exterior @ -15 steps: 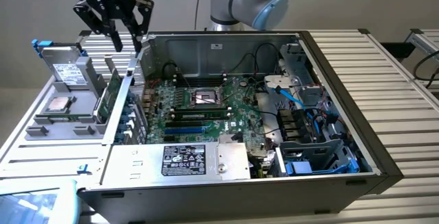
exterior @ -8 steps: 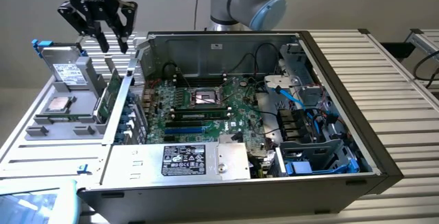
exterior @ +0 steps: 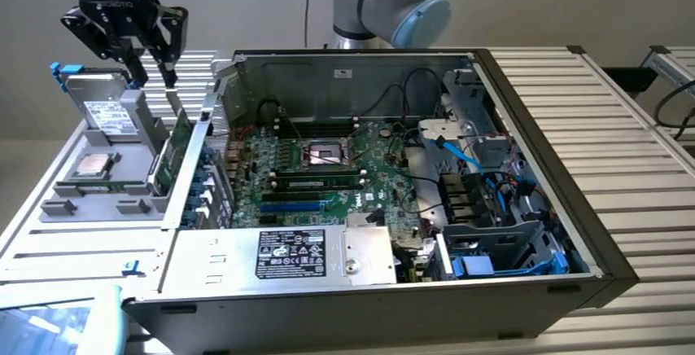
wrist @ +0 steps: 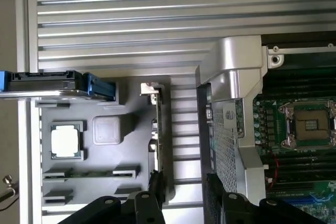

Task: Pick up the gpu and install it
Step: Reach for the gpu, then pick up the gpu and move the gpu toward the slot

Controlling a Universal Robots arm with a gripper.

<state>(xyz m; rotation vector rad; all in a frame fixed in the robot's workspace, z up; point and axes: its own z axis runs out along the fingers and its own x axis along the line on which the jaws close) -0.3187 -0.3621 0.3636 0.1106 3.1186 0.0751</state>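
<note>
- The claw (exterior: 155, 78) is held part open above the grey tray (exterior: 65, 204). Nothing is gripped between its dark metal fingers (wrist: 143, 204).
- The gpu (exterior: 166, 158) is stood on its long edge in a slot at the tray's side nearest the computer case (exterior: 543, 176). It is judged to be set this way so that its upper edge is offered to a grasp from above.
- In the wrist view the gpu (wrist: 156, 135) is seen edge-on as a thin strip, with its bright metal bracket at one end. It lies close to one finger, and no contact is visible.
- The tray is a matte moulded plastic with shaped recesses, so each part is kept apart and steady. A silver labelled hard drive (exterior: 103, 115) is propped upright in it, and a square processor (exterior: 96, 164) is laid flat.
- The case is laid on its side with the panel off, so the green motherboard (exterior: 315, 168) faces upward and can be reached from above.
- Everything is carried on a ribbed aluminium worktop (exterior: 608, 119).
</note>
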